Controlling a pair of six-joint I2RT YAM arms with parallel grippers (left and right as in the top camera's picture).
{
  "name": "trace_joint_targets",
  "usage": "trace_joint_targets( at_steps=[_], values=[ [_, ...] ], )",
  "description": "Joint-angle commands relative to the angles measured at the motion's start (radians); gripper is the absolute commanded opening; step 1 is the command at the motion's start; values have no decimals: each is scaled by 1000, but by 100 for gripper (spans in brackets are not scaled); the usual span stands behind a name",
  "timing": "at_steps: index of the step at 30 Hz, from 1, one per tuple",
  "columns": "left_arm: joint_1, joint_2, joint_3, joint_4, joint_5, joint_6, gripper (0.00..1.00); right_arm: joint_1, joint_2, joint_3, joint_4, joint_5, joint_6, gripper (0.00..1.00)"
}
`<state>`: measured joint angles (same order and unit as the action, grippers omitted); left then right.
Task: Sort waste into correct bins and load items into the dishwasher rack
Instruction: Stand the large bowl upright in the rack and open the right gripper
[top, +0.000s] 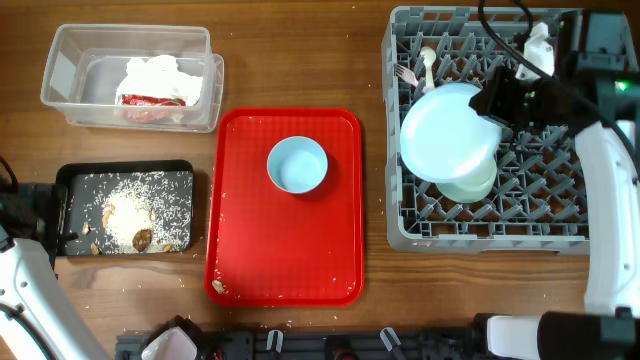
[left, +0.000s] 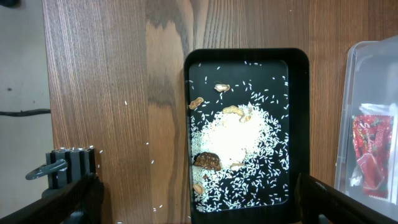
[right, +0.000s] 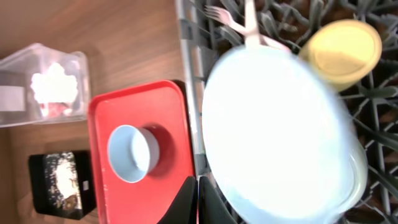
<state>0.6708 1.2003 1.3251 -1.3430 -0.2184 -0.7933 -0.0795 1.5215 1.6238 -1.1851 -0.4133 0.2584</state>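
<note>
The large light blue plate leans in the grey dishwasher rack over the mint green bowl. My right gripper hovers at the plate's right edge. Its jaws are shut with nothing between them, and the blurred plate is beside them. A white fork, a spoon and a yellow cup are in the rack. The small blue bowl stands on the red tray. My left gripper is open, hovering high at the left end of the black tray of rice crumbs.
The clear tub at the back left holds the white napkin and the red-and-white wrapper. A few crumbs lie in the red tray's front left corner. Stray rice grains dot the wood beside the black tray.
</note>
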Motion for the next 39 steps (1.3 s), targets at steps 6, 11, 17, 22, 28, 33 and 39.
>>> trace_joint_targets(
  at_steps=[6, 11, 17, 22, 28, 33, 39],
  values=[
    [6, -5, 4, 0, 1, 8, 100, 2, -6, -3, -9, 344, 183, 9],
    [6, -5, 4, 0, 1, 8, 100, -98, 60, -3, -42, 463, 247, 9],
    [6, -5, 4, 0, 1, 8, 100, -114, 180, -4, -68, 367, 159, 5],
    [6, -5, 4, 0, 1, 8, 100, -114, 274, -29, -50, 187, 69, 4],
    [6, -5, 4, 0, 1, 8, 100, -114, 252, -37, -25, 114, 29, 4],
    [6, -5, 4, 0, 1, 8, 100, -113, 160, -37, 3, -240, -148, 4],
    [6, -5, 4, 0, 1, 8, 100, 14, 150, -41, -11, -312, -176, 4]
  ],
)
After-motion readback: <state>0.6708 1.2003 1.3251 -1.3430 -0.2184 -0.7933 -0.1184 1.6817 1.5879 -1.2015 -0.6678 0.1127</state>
